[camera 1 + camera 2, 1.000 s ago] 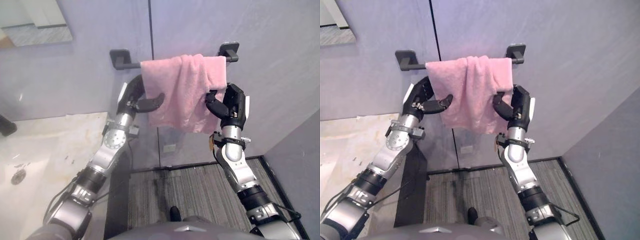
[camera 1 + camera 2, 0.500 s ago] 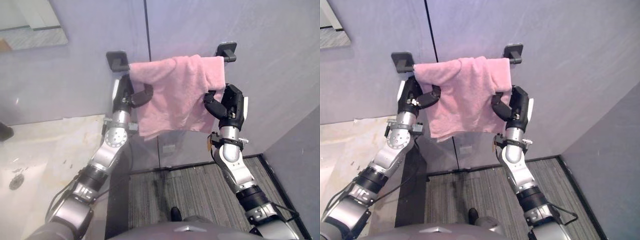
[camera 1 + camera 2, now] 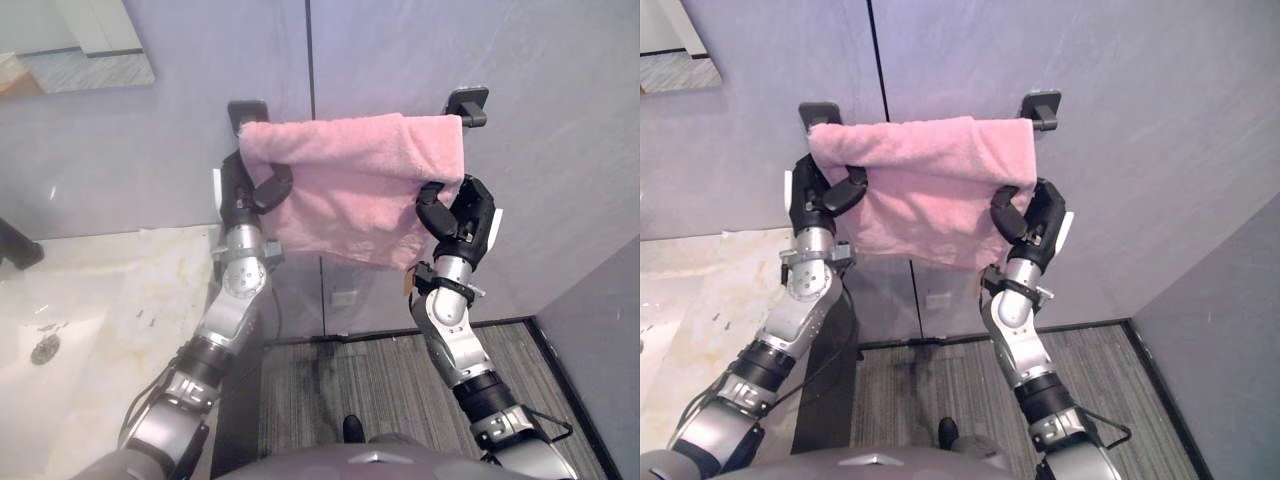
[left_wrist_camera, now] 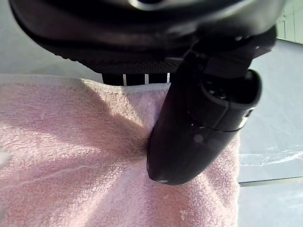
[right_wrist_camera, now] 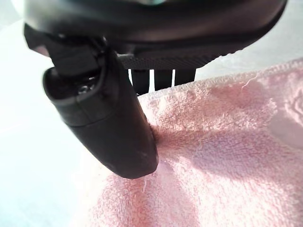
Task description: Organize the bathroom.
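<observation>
Left hand (image 3: 247, 188) pinches the pink towel (image 3: 355, 180) at its left edge; right hand (image 3: 458, 215), thumb curled in, pinches the right edge. Since a second ago the bunched cloth has been drawn out across the black towel bar (image 3: 468, 106), now covering it almost end to end; spreading looks nearly finished. Long axis runs along the bar, level, hem hanging down

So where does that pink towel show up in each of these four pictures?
Left eye view: the pink towel hangs over the black bar, upper middle.
Right eye view: again upper middle, over the bar, with a hand pinching each side.
Left wrist view: it spreads beneath the left hand's thumb.
Right wrist view: it spreads beneath the right hand's thumb.
Shared landmark: the bar's right bracket, in both eye views.
</observation>
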### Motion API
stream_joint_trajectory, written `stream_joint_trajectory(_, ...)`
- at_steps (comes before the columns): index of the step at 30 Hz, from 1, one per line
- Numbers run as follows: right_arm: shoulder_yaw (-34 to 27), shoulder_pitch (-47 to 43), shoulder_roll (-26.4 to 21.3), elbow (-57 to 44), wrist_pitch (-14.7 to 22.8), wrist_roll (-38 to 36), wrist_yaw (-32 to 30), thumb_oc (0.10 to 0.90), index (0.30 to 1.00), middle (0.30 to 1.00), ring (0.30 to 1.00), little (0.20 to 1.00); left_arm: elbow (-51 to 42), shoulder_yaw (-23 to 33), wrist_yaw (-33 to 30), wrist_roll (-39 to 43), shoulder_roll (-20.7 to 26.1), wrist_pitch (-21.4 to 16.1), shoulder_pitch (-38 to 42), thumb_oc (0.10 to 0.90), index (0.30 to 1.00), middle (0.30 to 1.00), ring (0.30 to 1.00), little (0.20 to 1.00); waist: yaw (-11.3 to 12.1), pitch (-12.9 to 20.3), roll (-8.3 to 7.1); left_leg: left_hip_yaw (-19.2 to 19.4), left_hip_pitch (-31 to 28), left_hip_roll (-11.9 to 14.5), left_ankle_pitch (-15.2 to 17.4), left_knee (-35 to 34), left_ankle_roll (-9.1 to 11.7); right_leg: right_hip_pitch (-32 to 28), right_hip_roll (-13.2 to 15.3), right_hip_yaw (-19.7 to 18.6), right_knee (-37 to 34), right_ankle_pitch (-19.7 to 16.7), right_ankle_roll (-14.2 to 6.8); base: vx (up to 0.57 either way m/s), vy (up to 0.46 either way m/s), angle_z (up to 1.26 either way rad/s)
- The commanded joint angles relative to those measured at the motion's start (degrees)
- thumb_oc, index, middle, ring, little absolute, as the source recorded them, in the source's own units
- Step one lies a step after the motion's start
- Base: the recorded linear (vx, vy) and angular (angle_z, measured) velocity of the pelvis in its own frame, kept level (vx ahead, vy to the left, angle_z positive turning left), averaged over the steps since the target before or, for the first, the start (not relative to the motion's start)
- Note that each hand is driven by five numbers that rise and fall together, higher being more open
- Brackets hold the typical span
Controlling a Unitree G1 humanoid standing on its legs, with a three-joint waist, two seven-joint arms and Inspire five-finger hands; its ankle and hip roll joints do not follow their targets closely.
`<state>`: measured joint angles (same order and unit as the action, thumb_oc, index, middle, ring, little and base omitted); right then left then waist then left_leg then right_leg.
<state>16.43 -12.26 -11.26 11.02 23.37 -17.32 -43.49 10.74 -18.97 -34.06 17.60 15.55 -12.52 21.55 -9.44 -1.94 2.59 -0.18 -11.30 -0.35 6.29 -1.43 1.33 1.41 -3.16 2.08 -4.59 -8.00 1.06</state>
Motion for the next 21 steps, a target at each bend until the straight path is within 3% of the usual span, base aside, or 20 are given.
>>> stream_joint_trajectory(1, -3.3, 10.4, 0.1, 3.5, 0.7, -6.5, -10.3, 0.4, 0.3, 0.3, 0.3, 0.3, -0.7, 3.0, -1.6, -0.3, 1.2, -6.1, 3.4, 0.4, 0.3, 0.3, 0.3, 0.3, -1.7, 0.0, 0.41, 2.6, -1.3, -0.4, -9.0, 5.2, 0.8, 1.9, -0.6, -2.8, 3.7, 4.4, -2.9, 0.0, 0.0, 0.0)
stream_joint_trajectory(11, -3.6, 9.3, 1.7, 4.3, 1.3, -6.7, -16.4, 0.4, 0.3, 0.3, 0.3, 0.3, 1.9, 0.9, -0.5, 2.3, 0.5, -5.3, 5.0, 0.4, 0.3, 0.3, 0.3, 0.3, -1.6, 0.3, 0.87, 2.6, -1.3, -0.3, -9.7, 5.3, 0.9, 2.1, -0.4, -2.6, 3.7, 4.2, -2.8, -0.01, 0.013, 0.02)
stream_joint_trajectory(12, -3.4, 9.1, 1.8, 4.4, 0.4, -5.4, -16.7, 0.529, 0.493, 0.493, 0.493, 0.493, 2.0, 0.6, 0.7, 2.5, 0.3, -4.6, 5.1, 0.565, 0.547, 0.547, 0.547, 0.547, -1.5, 0.3, 0.84, 2.5, -1.3, -0.3, -9.7, 5.3, 0.9, 2.1, -0.4, -2.6, 3.7, 4.2, -2.8, -0.03, 0.033, 0.03)
stream_joint_trajectory(13, -3.3, 9.1, 1.8, 4.4, 0.2, -5.4, -16.4, 0.8, 0.9, 0.9, 0.9, 0.9, 2.1, 0.4, 1.2, 2.3, 0.3, -4.3, 5.1, 0.599, 0.599, 0.599, 0.599, 0.599, -1.5, 0.3, 0.84, 2.5, -1.2, -0.3, -9.7, 5.3, 0.9, 2.2, -0.3, -2.6, 3.7, 4.2, -2.9, -0.03, 0.038, 0.03)
stream_joint_trajectory(14, -2.9, 8.8, 1.7, 4.4, 0.0, -6.2, -15.5, 0.8, 0.9, 0.9, 0.9, 0.9, 2.3, -0.2, 2.1, 2.7, 0.3, -4.0, 5.1, 0.8, 0.9, 0.9, 0.9, 0.9, -1.5, 0.4, 0.79, 2.5, -1.4, -0.3, -9.6, 5.1, 0.9, 2.1, -0.3, -2.6, 3.6, 4.1, -2.9, 0.0, 0.0, 0.0)
stream_joint_trajectory(21, -2.2, 9.0, 0.5, 4.5, -1.8, -4.1, -15.9, 0.8, 0.9, 0.9, 0.9, 0.9, 3.2, -2.7, 8.7, 5.8, 0.2, -0.7, 4.0, 0.8, 0.9, 0.9, 0.9, 0.9, -1.3, 0.4, 0.55, 2.0, -1.5, -0.3, -9.7, 4.7, 1.0, 2.6, -0.2, -2.3, 3.4, 3.7, -3.1, -0.04, 0.035, 0.01)
